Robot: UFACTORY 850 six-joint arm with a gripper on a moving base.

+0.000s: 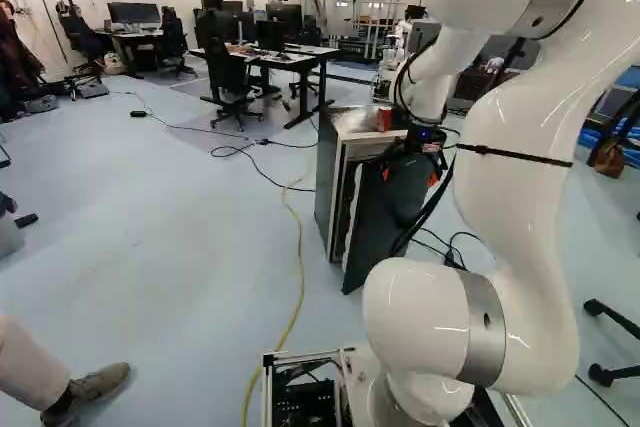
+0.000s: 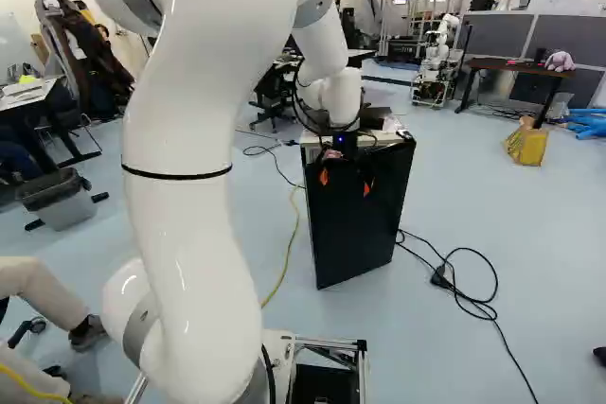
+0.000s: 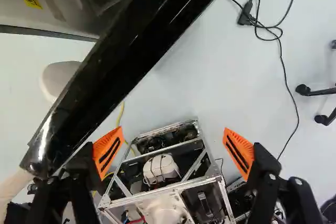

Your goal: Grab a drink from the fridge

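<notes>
Your fridge (image 1: 327,172) had its door (image 2: 360,219) ajar, and your gripper (image 3: 172,131) was near the fridge's top, on the door's outer side, spread wide with nothing held. I couldn't pick out the drink for sure; my guess was on top of the fridge. Looked like the door-opening step tbh. Your best bet was hooking one finger behind the door, then sweeping slowly away from the fridge in an arc, so you didn't slip or scrape the panel.
</notes>
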